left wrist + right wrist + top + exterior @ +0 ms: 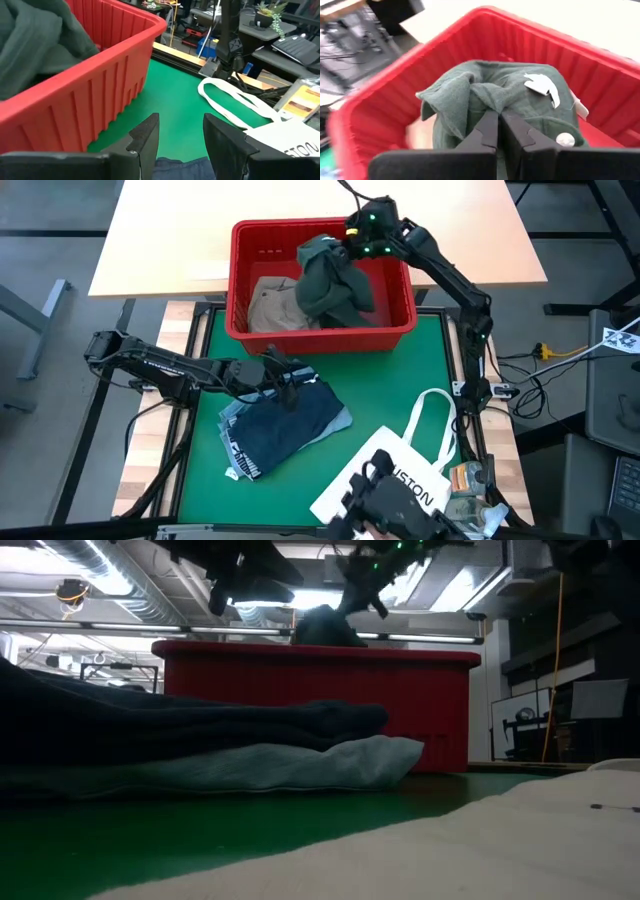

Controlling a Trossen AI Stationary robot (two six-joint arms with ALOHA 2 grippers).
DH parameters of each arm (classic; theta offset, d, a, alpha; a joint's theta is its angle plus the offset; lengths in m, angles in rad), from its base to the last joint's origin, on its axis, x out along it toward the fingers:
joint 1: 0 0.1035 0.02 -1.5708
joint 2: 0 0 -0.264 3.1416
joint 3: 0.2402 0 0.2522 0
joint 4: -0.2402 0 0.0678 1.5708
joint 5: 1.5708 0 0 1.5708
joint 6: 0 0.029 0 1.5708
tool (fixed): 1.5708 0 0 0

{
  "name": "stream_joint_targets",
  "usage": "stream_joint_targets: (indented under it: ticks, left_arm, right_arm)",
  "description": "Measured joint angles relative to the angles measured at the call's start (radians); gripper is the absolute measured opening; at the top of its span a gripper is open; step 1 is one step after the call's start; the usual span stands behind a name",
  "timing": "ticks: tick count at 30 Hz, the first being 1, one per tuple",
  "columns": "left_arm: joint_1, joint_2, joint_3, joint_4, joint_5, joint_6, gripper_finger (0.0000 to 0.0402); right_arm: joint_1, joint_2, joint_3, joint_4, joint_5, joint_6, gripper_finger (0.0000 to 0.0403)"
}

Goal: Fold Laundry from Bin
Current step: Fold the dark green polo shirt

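Green mat [390, 395] covers the near half of the work surface; beyond it a pale wooden tabletop [170, 240], with a cluttered workshop behind in the low view.

Right gripper [499, 131]: fingers pressed together, pinching a fold of the dark green garment [335, 280] from above. It sits over the bin's far right part. In the right wrist view the cloth bunches up around the closed fingertips, and a white tag shows on the fabric near them. The garment rises in a peak under the gripper and drapes down into the bin.

Red bin [240, 275]: straddles the far edge of the mat, slotted walls, thick rim. Inside: the dark green garment to the right, a khaki-tan garment [272, 305] lying low at the left.

Left gripper [180, 145]: fingers apart, nothing between them. It hovers well above the navy garment [285, 420], on the near side of the bin's front wall, pointing past the bin corner.

Navy garment lies folded on the mat in front of the bin, on top of a light blue denim garment [240, 455] whose edges stick out on the near left side.

White tote bag [400, 470] lies on the mat's near right, well apart from both grippers, handle loop toward the bin.
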Motion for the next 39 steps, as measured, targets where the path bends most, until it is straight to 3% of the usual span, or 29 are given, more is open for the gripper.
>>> stream_joint_targets:
  ticks: [6,11,19,25,33,39]
  left_arm:
    - [0.000,0.000,0.000,0.046,-0.030,0.125,0.0147]
    - [0.000,-0.003,0.000,0.212,-0.066,0.261,0.0147]
    - [-0.004,-0.063,0.001,0.384,-0.206,0.380,0.0147]
    - [-0.033,-0.147,0.001,0.353,-0.290,0.289,0.0147]
    - [-0.082,-0.189,0.001,0.166,-0.353,0.115,0.0147]
    - [-0.108,-0.187,0.000,-0.018,-0.355,-0.130,0.0147]
  right_arm:
    - [0.054,-0.072,0.000,-0.029,-0.043,-0.049,0.0006]
    - [0.122,-0.116,0.000,-0.090,-0.043,-0.123,0.0008]
    - [0.234,-0.143,0.000,-0.207,-0.042,-0.182,0.0009]
    - [0.324,-0.143,0.000,-0.337,-0.039,-0.218,0.0009]
    - [0.474,-0.139,-0.023,-0.441,-0.034,-0.225,0.0009]
    - [0.606,-0.138,-0.112,-0.423,0.078,-0.218,0.0010]
